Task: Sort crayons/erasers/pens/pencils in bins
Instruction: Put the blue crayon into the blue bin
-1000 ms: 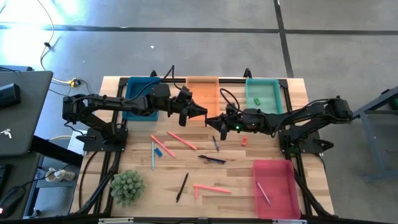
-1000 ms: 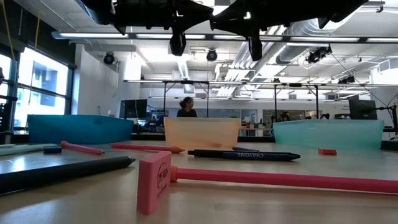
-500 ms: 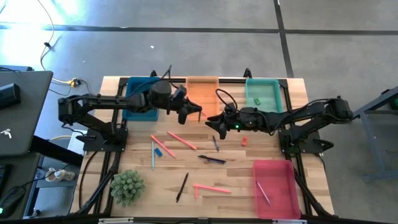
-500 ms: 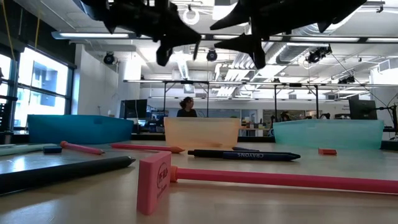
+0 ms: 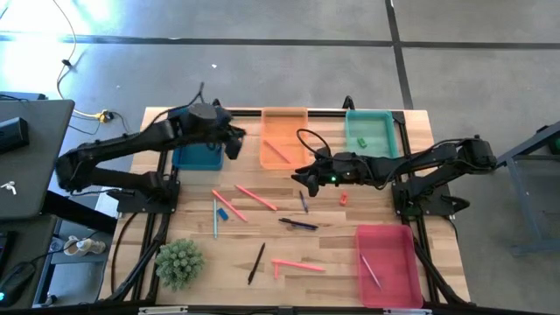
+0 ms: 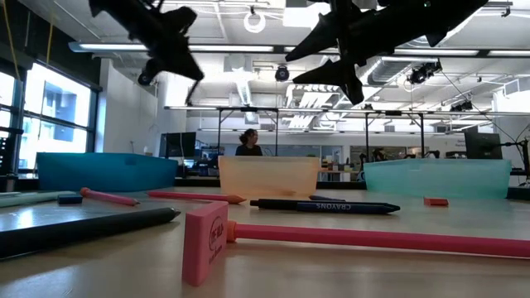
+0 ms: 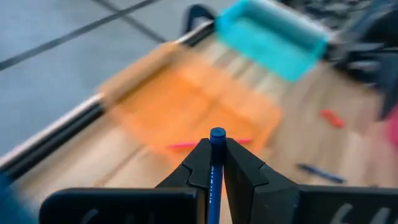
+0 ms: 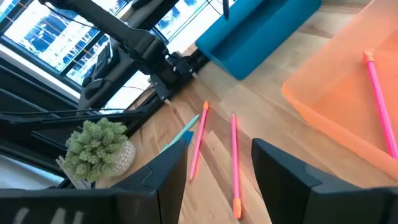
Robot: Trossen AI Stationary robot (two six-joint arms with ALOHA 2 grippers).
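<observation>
My left gripper [image 5: 233,147] [image 7: 217,152] hangs above the gap between the dark blue bin [image 5: 188,158] and the orange bin [image 5: 285,118], shut on a slim blue stick [image 7: 217,134]. My right gripper [image 5: 303,179] [image 8: 217,162] is open and holds nothing. It hovers over the table just in front of the orange bin. A pink stick [image 5: 278,152] [image 8: 380,99] lies inside the orange bin. More pink sticks [image 5: 255,197], dark pens [image 5: 297,224] and a red eraser [image 5: 345,199] lie flat on the tabletop. My left gripper pinches the blue stick between its two fingers. The stick lies along the fingers, and its end [image 7: 217,134] pokes out just past the fingertips. It is lifted clear of the table and bins.
The teal bin [image 5: 372,118] at the far right holds a green eraser [image 5: 360,141]. The red-pink bin [image 5: 385,236] at the near right holds a thin stick. A green plant [image 5: 179,262] stands near the front left. A pink block eraser [image 6: 205,242] lies near the front edge.
My right gripper has opened and stayed in front of the orange bin. My left gripper, shut on the blue stick, has drawn away from it. It has swung toward the table's left and far side, from the orange bin's front to beside the blue bin, and tipped further down.
</observation>
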